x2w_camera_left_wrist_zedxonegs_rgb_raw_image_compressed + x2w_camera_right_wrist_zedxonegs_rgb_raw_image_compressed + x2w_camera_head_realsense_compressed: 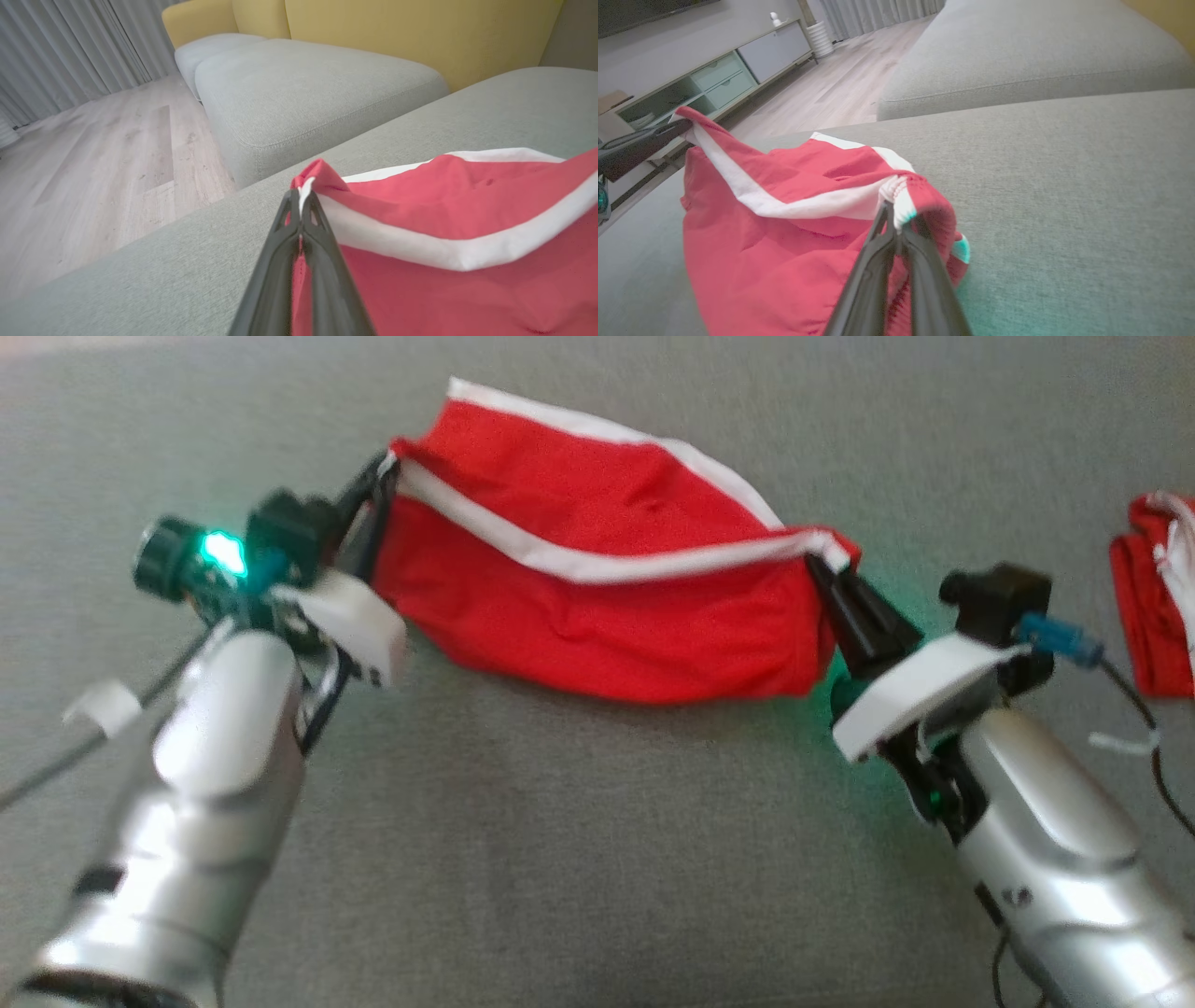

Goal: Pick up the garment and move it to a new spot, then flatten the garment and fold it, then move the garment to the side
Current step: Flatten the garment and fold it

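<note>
The left gripper (381,476) is clamped on one white-trimmed corner of the red garment (607,616), and the right gripper (823,563) on the opposite corner. The garment spans between both grippers, sagging onto the grey sofa cushion (560,821).

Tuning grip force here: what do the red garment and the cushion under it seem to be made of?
Garment: likely thin, soft fabric, matte red with white trim; it creases and sags loosely. Cushion: grey woven upholstery, matte; a fine textured weave shows up close.
</note>
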You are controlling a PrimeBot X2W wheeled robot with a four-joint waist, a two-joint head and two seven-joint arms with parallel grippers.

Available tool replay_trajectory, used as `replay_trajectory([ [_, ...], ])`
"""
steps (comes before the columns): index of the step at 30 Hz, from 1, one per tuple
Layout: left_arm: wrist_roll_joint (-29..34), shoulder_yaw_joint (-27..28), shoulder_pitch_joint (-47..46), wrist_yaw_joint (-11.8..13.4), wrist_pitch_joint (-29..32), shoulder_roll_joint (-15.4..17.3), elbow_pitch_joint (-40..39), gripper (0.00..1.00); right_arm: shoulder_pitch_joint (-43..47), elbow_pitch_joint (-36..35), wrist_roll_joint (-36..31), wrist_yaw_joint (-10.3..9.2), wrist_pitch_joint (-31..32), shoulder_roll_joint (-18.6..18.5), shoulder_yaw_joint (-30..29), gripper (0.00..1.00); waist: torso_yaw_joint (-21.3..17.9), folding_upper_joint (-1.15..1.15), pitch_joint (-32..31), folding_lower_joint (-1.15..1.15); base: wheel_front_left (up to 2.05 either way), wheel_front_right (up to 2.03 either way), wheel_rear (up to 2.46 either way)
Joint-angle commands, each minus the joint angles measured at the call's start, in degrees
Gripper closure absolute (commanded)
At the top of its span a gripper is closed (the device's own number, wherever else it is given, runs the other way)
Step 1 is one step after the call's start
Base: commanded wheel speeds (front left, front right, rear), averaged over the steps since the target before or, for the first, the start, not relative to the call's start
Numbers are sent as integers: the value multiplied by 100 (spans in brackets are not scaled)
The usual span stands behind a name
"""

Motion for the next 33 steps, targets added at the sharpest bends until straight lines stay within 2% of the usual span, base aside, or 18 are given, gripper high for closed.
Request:
replay_trajectory([
  [1, -110, 100, -363, 12, 21, 265, -70, 100, -119, -106, 104, -4, -35, 51, 81, 100, -223, 0, 353, -2, 0, 0, 0],
  [5, -407, -199, -992, 11, 62, 451, 352, 100, -446, 25, 379, -4, -122, 106, 257, 100, -377, 0, 621, -2, 0, 0, 0],
  [10, -441, -232, -1540, 17, -57, 579, 862, 100, -722, 248, 611, -4, -373, 177, 343, 100, -539, 0, 807, -2, 0, 0, 0],
  [20, -421, -272, -2003, 220, -371, 444, 1748, 100, -989, 650, 814, -4, -723, 319, 613, 100, -709, 0, 888, -2, 0, 0, 0],
  [28, -468, -332, -2068, 211, -647, 247, 2083, 100, -984, 824, 705, -4, -871, 398, 495, 99, -689, 0, 799, -2, 0, 0, 0],
  [29, -481, -331, -2068, 213, -677, 230, 2126, 76, -975, 846, 667, -4, -878, 414, 484, 59, -686, 0, 782, -2, 0, 0, 0],
  [30, -490, -332, -2062, 213, -717, 220, 2155, 47, -964, 863, 636, -4, -884, 433, 437, 5, -685, 0, 767, -2, 0, 0, 0],
  [31, -503, -332, -2046, 209, -750, 207, 2187, 0, -948, 876, 606, -4, -889, 456, 385, 0, -682, 0, 748, -2, 0, 0, 0],
  [33, -534, -317, -1998, 221, -819, 177, 2209, 0, -922, 835, 473, -4, -893, 481, 216, 0, -673, 0, 700, -2, 0, 0, 0],
])
